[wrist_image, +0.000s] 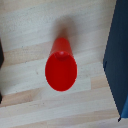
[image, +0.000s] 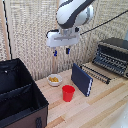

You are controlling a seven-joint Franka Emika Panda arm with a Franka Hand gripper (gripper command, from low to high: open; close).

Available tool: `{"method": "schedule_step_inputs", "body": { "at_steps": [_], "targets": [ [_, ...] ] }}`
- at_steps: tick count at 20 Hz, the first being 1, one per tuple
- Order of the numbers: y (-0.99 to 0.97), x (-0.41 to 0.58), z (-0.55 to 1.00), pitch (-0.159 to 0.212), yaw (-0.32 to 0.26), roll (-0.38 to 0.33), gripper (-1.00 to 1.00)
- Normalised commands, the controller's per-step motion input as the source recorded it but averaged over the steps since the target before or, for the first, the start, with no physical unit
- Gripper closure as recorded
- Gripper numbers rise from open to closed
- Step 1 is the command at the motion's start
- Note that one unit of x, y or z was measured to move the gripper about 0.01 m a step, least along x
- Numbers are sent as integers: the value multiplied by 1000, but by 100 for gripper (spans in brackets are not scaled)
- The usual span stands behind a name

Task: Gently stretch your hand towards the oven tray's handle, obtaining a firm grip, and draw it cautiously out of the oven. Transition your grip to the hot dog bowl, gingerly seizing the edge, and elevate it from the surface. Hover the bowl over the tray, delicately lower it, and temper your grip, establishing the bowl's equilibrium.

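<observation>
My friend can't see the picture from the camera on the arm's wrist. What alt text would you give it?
A red plastic cup seen from straight above, standing on a pale wooden table. A dark blue book fills one edge of the picture. The arm's hand is not visible.

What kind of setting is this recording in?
Probably a lab tabletop staged as a kitchen: a toaster oven with its rack out, a bowl of food and a red cup on a wooden table.
</observation>
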Motion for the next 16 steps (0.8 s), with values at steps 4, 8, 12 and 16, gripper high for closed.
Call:
{"method": "schedule_step_inputs", "body": {
  "at_steps": [4, 8, 12, 16],
  "targets": [
    [-221, 0, 59, 8, 77, -210, -100],
    [-314, 0, 151, -5, 102, -264, -100],
    [-322, 0, 191, -20, 105, -258, -100],
    [-330, 0, 131, -52, 139, -240, -100]
  ]
}}
